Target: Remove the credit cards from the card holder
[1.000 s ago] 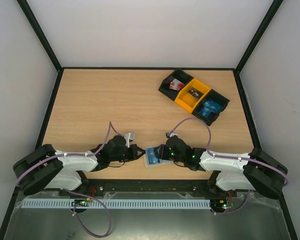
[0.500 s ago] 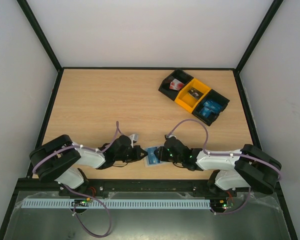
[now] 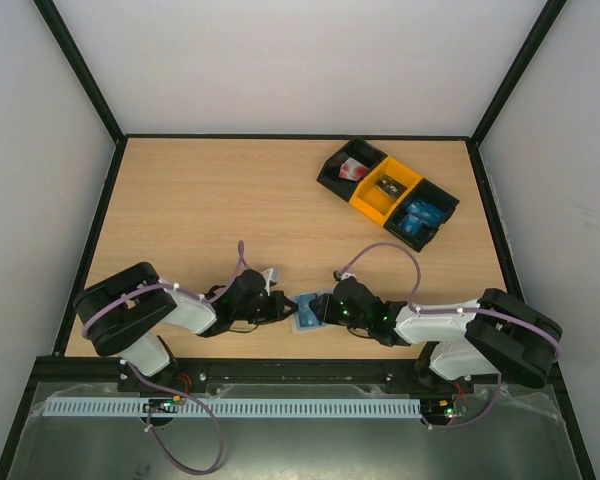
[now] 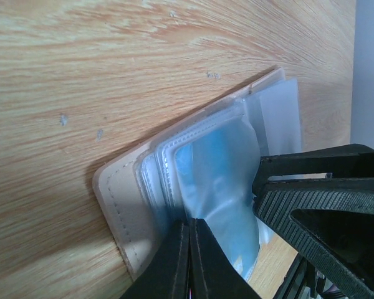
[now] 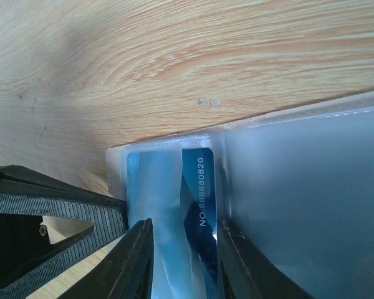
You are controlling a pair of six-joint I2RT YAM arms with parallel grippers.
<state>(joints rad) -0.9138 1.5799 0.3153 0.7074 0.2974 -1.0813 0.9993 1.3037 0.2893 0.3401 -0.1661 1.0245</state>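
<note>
Card holder (image 3: 304, 312) lies flat on table (image 3: 200, 200) near front edge, between both grippers. Left gripper (image 3: 280, 306) closed tight, tips at holder's edge. Right gripper (image 3: 321, 309) narrow, fingers (image 5: 136, 265) astride blue credit card (image 5: 198, 187) in its pocket; grip unclear.

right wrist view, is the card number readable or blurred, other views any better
Right wrist: digits on the credit card read clearly; soft shadow darkens the table upper left. Left wrist: the card holder hazes the blue, no print legible. Top external: too small to read.
</note>
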